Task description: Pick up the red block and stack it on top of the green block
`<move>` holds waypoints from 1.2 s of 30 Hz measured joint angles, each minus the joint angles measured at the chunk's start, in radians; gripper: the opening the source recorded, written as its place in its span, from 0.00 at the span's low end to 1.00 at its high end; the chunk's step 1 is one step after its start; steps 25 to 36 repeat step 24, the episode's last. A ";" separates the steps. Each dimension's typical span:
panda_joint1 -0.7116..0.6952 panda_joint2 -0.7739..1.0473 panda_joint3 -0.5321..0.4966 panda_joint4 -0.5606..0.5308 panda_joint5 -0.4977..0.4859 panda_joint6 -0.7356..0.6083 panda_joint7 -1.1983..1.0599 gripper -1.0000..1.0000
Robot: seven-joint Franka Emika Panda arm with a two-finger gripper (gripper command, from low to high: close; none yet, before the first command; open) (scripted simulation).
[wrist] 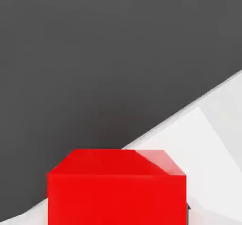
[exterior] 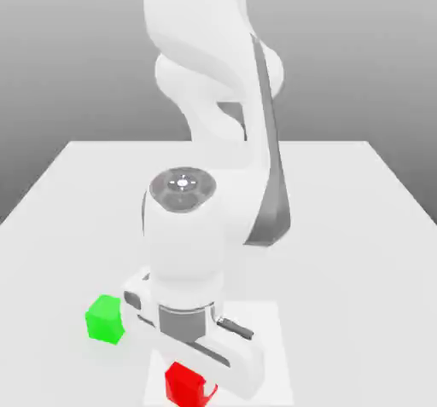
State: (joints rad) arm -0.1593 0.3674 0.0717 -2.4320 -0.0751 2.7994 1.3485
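Red block (exterior: 186,384) under tool (exterior: 195,380), green block (exterior: 106,318) nearby

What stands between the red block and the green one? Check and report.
Nothing visible. The red block sits under the hand, and the green block stands apart toward the exterior view's left, with bare table between them.
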 joint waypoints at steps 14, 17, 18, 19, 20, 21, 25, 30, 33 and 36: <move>-0.231 -0.427 -0.141 -0.288 0.050 -0.138 -0.058 0.00; -0.226 -0.371 -0.152 -0.307 0.073 -0.063 -0.077 0.00; -0.228 -0.338 -0.148 -0.307 0.082 -0.030 -0.083 0.00; -0.230 -0.304 -0.144 -0.306 0.090 0.003 -0.089 0.00; -0.233 -0.269 -0.140 -0.305 0.099 0.037 -0.095 0.00; -0.235 -0.245 -0.136 -0.304 0.104 0.060 -0.099 1.00; -0.235 -0.245 -0.136 -0.304 0.104 0.060 -0.099 1.00; -0.235 -0.245 -0.136 -0.304 0.104 0.060 -0.099 1.00; -0.235 -0.245 -0.136 -0.304 0.104 0.060 -0.099 1.00; -0.235 -0.245 -0.136 -0.304 0.104 0.060 -0.099 1.00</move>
